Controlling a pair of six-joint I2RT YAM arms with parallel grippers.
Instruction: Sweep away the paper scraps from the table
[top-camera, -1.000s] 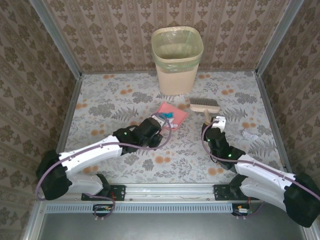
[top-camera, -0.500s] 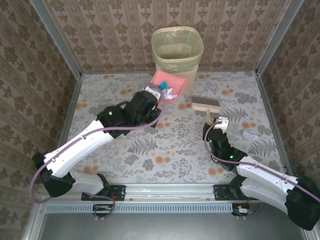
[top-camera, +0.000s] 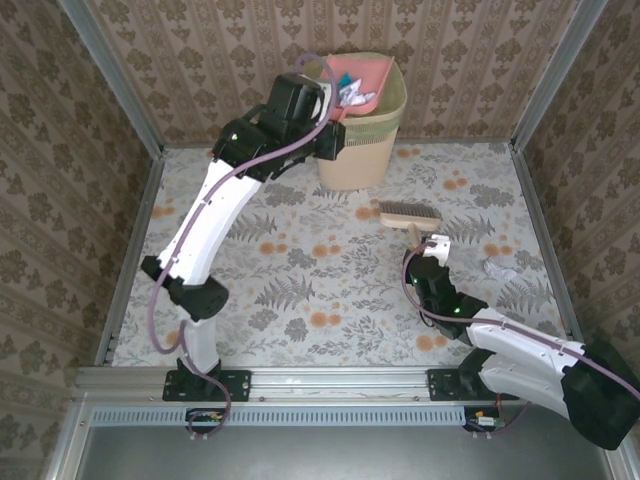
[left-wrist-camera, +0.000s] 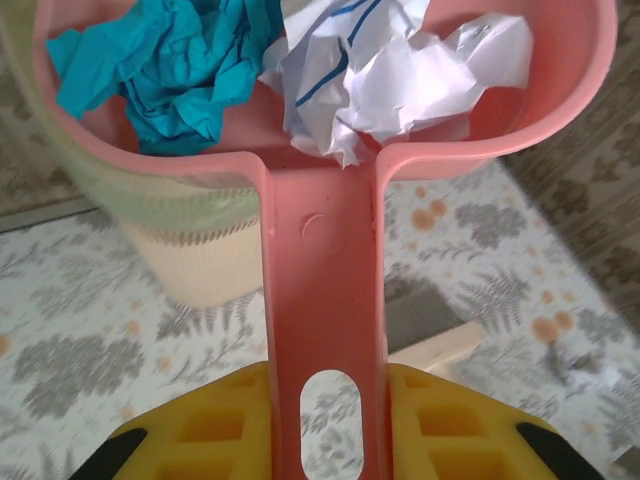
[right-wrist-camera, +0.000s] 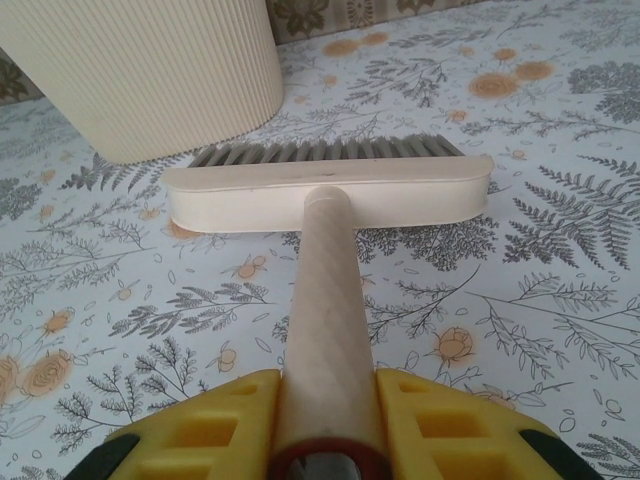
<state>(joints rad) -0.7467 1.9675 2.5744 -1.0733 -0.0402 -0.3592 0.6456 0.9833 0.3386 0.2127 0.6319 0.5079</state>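
My left gripper (top-camera: 325, 100) (left-wrist-camera: 322, 405) is shut on the handle of the pink dustpan (top-camera: 358, 78) (left-wrist-camera: 320, 270), which hangs high over the mouth of the beige bin (top-camera: 358, 150) (left-wrist-camera: 195, 255). Crumpled paper scraps lie in the pan: a teal one (left-wrist-camera: 175, 75) and a white one with blue lines (left-wrist-camera: 390, 75) (top-camera: 352, 94). One pale scrap (top-camera: 497, 268) (left-wrist-camera: 572, 362) lies on the table (top-camera: 250, 300) at the right. My right gripper (top-camera: 432, 244) (right-wrist-camera: 328, 405) is shut on the wooden handle of the brush (top-camera: 408, 213) (right-wrist-camera: 330, 190), whose bristles rest on the cloth.
The bin, lined with a green bag, stands at the table's back centre against the patterned wall. Aluminium rails (top-camera: 140, 230) frame the table. The left arm stretches tall from its base to the bin. The brush (left-wrist-camera: 430, 335) lies just right of the bin.
My left arm has lifted the dustpan with the scraps off the table and carried it back and up over the bin. The right arm and brush have barely moved.
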